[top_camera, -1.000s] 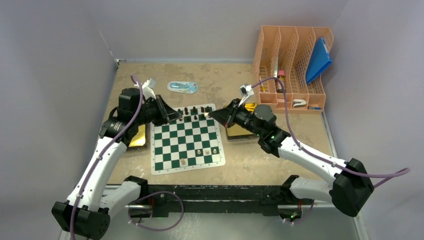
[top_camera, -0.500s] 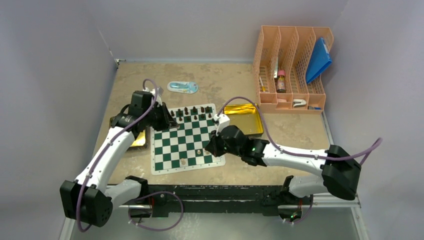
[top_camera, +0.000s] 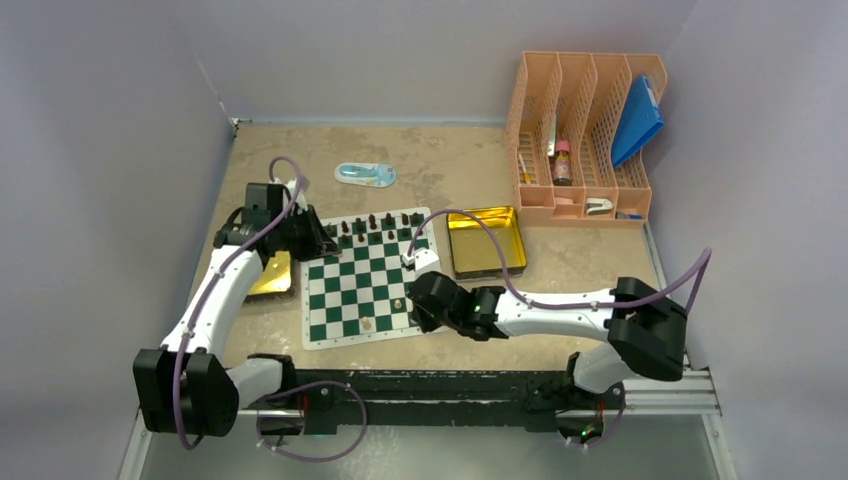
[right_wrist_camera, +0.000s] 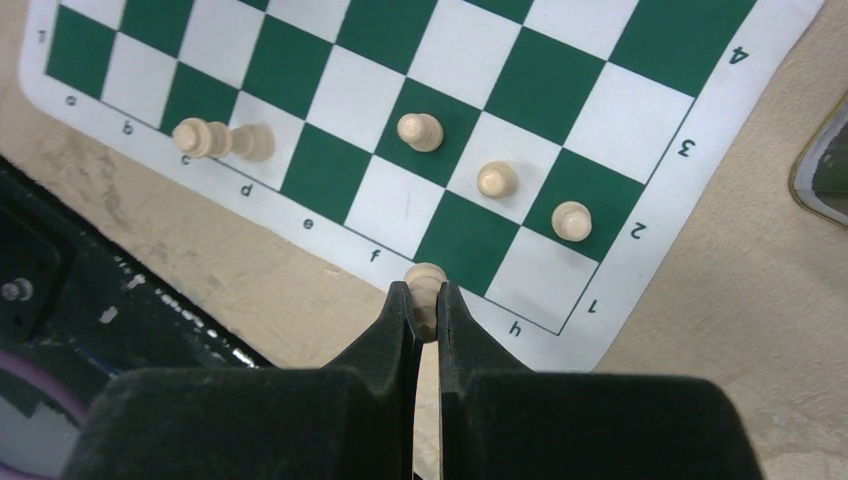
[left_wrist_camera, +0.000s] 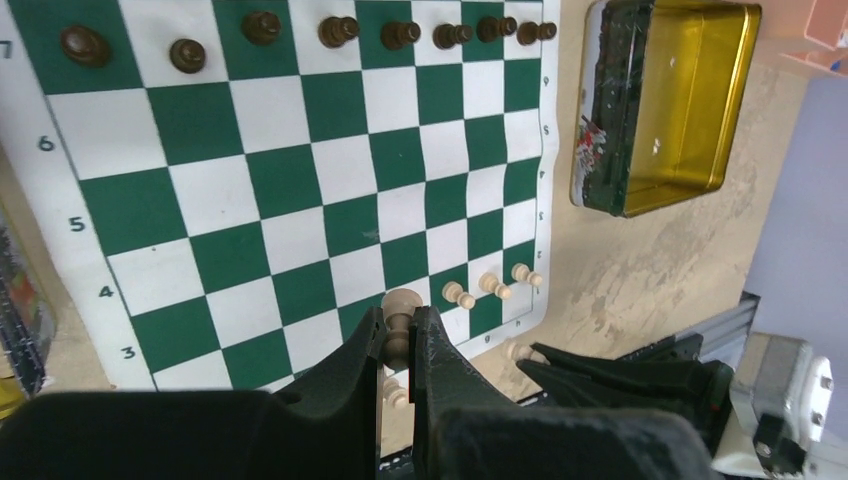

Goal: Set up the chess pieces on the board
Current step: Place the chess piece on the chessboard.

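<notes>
The green-and-white board (top_camera: 352,292) lies mid-table. Dark chess pieces (top_camera: 374,221) line its far rows, seen also in the left wrist view (left_wrist_camera: 338,31). Three cream pawns (right_wrist_camera: 497,180) stand near the h corner, and another cream piece (right_wrist_camera: 205,138) leans at the c-d edge. My left gripper (top_camera: 325,238) hangs over the board's far left corner, shut on a cream pawn (left_wrist_camera: 402,305). My right gripper (top_camera: 413,300) is low at the near right edge, shut on a cream pawn (right_wrist_camera: 427,275) over the white border by g.
A gold tray (top_camera: 452,248) sits right of the board, and a second gold tray (top_camera: 272,276) lies under the left arm. An orange file rack (top_camera: 585,135) stands at the back right. A small blue packet (top_camera: 365,174) lies behind the board.
My right arm swung from the gold tray down to the board's near right edge, carrying its pawn. My left arm came down over the far left corner.
</notes>
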`<state>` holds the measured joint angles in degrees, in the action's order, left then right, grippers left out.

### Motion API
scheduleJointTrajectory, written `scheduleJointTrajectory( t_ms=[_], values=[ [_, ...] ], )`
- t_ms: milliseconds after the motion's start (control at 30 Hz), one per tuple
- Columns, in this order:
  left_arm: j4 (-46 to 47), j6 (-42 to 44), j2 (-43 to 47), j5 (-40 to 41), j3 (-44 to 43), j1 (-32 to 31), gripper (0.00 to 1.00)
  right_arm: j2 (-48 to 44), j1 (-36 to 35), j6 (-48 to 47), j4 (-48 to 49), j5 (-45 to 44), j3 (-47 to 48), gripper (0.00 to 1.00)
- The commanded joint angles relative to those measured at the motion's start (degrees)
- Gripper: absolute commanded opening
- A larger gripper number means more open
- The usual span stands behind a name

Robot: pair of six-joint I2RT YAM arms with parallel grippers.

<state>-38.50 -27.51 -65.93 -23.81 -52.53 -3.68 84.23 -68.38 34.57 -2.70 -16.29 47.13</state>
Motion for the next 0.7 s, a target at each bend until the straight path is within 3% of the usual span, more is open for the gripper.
scheduleJointTrajectory(
  t_ms=[0,667],
  values=[
    [1.76,3.18,-1.47,-7.03,0.54,0.52,0.01,1.41,-0.5,0.77,-1.01,-3.96,3.16,0.02],
    [0.45,5.22,-1.31,-7.99,-0.63,0.6,0.02,9.2,-1.21,1.05,-6.7,-7.28,8.99,0.06]
  ],
)
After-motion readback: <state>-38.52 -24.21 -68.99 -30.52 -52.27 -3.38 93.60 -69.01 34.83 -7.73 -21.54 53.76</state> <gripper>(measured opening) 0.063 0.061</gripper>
